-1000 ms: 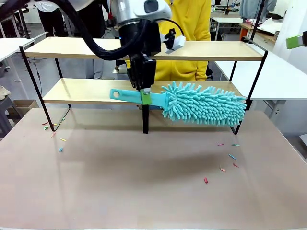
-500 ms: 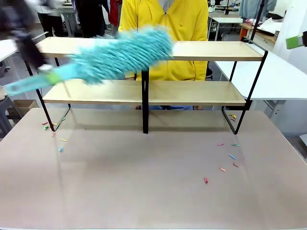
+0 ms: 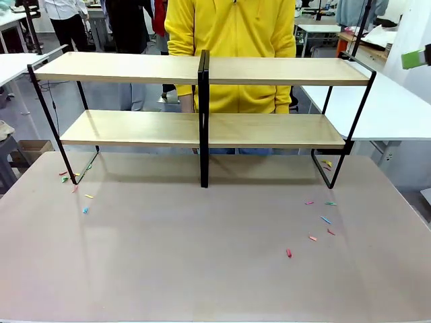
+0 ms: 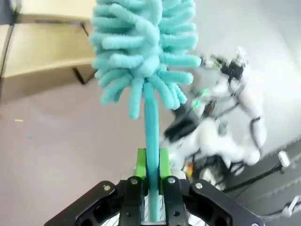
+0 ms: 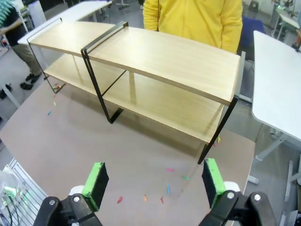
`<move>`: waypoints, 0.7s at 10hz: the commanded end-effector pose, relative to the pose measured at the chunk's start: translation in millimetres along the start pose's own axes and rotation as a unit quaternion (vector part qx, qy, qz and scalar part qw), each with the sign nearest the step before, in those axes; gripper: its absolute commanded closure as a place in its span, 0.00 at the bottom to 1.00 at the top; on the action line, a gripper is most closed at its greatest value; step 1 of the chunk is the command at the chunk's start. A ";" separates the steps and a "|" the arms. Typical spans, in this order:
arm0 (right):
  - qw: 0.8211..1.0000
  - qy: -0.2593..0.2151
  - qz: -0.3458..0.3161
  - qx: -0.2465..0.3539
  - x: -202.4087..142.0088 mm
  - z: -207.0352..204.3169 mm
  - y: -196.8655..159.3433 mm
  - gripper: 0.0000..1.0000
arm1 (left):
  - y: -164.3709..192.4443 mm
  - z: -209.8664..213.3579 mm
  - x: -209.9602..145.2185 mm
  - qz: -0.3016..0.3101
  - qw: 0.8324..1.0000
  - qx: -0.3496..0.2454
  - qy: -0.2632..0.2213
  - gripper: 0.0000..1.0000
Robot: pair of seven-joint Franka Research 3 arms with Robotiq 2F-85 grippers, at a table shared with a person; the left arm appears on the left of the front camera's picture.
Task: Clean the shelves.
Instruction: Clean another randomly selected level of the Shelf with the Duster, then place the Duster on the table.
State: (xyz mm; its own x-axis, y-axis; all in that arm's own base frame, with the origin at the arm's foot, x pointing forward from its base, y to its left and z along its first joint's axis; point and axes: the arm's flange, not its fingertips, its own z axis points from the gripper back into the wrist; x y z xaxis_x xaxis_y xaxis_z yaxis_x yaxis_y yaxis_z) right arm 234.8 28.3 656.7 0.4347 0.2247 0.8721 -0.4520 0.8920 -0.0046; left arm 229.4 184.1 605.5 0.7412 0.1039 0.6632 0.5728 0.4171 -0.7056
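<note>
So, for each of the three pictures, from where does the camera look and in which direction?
Front view: sits on the robot's side, faces across the tabletop at the shelves and a person in yellow behind them.
Left wrist view: sits on the left wrist, looks along the left pincer, shut on a teal duster.
Right wrist view: sits on the right wrist, high, looks down at the shelves; the right pincer is open.
Shared: front and right wrist views both show the shelves, the person and coloured scraps on the tabletop.
</note>
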 end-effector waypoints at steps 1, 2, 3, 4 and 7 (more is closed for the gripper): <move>1.000 -0.001 -0.001 0.003 0.3 0.3 -0.9 0.00 | 25.6 26.3 -8.1 0.020 0.994 -0.063 -0.093 0.88; 1.000 -0.001 -0.001 0.003 0.3 0.3 -0.9 0.00 | 0.0 0.0 0.0 0.000 1.000 0.000 0.000 0.88; 1.000 -0.001 -0.001 0.003 0.3 0.3 -0.9 0.00 | 0.0 0.0 0.0 0.000 1.000 0.000 0.000 0.88; 1.000 -0.001 -0.001 0.003 0.3 0.3 -0.9 0.00 | 0.0 0.0 0.0 0.000 1.000 0.000 0.000 0.88; 1.000 -0.001 -0.001 0.003 0.3 0.3 -0.9 0.00 | 0.0 0.0 0.0 0.000 1.000 0.000 0.000 0.88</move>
State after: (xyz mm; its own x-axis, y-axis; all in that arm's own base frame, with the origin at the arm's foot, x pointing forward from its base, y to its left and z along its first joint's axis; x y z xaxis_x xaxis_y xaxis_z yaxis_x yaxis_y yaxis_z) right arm 234.7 28.4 656.9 0.4342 0.2251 0.8722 -0.4520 0.8920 -0.0051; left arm 235.3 177.1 603.9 0.7654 0.1034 0.6351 0.5423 0.4278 -0.7231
